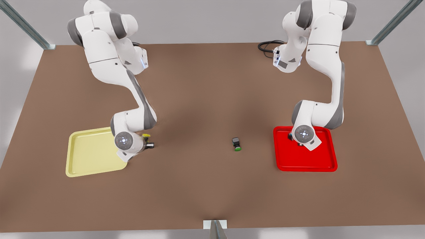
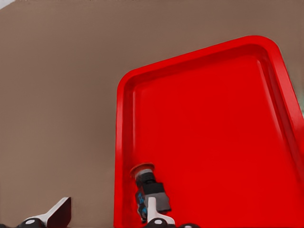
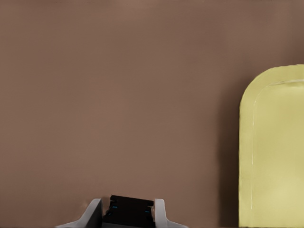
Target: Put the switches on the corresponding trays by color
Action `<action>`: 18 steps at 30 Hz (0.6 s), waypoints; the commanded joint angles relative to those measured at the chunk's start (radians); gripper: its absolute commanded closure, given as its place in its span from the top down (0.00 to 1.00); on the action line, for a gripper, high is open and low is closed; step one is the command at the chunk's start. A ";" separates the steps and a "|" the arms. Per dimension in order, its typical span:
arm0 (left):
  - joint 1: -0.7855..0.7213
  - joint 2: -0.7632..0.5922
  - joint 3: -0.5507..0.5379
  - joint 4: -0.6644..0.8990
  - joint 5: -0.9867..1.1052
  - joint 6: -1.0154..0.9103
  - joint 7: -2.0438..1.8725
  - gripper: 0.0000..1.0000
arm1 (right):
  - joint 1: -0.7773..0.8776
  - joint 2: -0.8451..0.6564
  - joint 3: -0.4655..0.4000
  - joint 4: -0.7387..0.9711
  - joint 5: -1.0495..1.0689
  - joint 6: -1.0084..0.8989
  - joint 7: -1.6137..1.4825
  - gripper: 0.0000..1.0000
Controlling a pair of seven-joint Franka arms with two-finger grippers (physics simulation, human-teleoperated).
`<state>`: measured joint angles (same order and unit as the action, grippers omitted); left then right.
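The red tray (image 1: 308,162) lies at the front view's right, and my left gripper (image 2: 104,210) hangs low over its far corner, open. The red switch (image 2: 148,187) lies on its side inside the red tray (image 2: 213,118), beside one finger (image 2: 153,211) and free of the other. The pale yellow tray (image 1: 89,156) lies at the front view's left. My right gripper (image 1: 148,141) is just off its right rim, above the table, shut on the yellow switch (image 1: 146,135). The right wrist view shows that switch's black body (image 3: 128,211) between the fingers, with the yellow tray (image 3: 275,152) off to one side.
A small black switch with a green cap (image 1: 236,144) lies on the brown table (image 1: 206,93) between the two trays. A black cable (image 1: 267,45) coils at the far edge. Metal frame posts stand at the table's corners and front middle.
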<state>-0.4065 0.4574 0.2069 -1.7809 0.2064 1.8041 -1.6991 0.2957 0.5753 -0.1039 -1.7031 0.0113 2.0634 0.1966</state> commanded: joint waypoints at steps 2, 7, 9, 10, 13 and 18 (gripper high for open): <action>0.003 -0.002 0.003 0.165 -0.084 -0.150 0.545 1.00 | -0.049 -0.002 -0.120 0.010 -0.021 -0.054 -0.471 0.33; 0.183 -0.103 -0.111 0.618 -0.179 -0.614 1.619 1.00 | -0.105 0.024 -0.217 0.005 -0.065 -0.014 -0.655 0.33; 0.284 -0.305 -0.231 0.381 -0.186 -0.393 1.636 1.00 | -0.105 0.051 -0.217 0.007 -0.062 -0.003 -0.648 0.55; 0.279 -0.310 -0.230 0.377 -0.194 -0.410 1.665 1.00 | -0.107 0.051 -0.217 0.008 -0.057 -0.003 -0.644 1.00; 0.282 -0.295 -0.225 0.388 -0.197 -0.427 1.667 1.00 | -0.105 0.049 -0.217 0.011 -0.056 -0.003 -0.643 1.00; 0.278 -0.295 -0.224 0.390 -0.268 -0.431 1.665 1.00 | -0.121 0.023 -0.215 0.134 -0.048 -0.034 -0.652 1.00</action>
<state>-0.1292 0.1638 -0.0177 -1.3917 -0.0388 1.3892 -0.7367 0.1746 0.6029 -0.3185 -1.5788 -0.0460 2.0439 -0.1989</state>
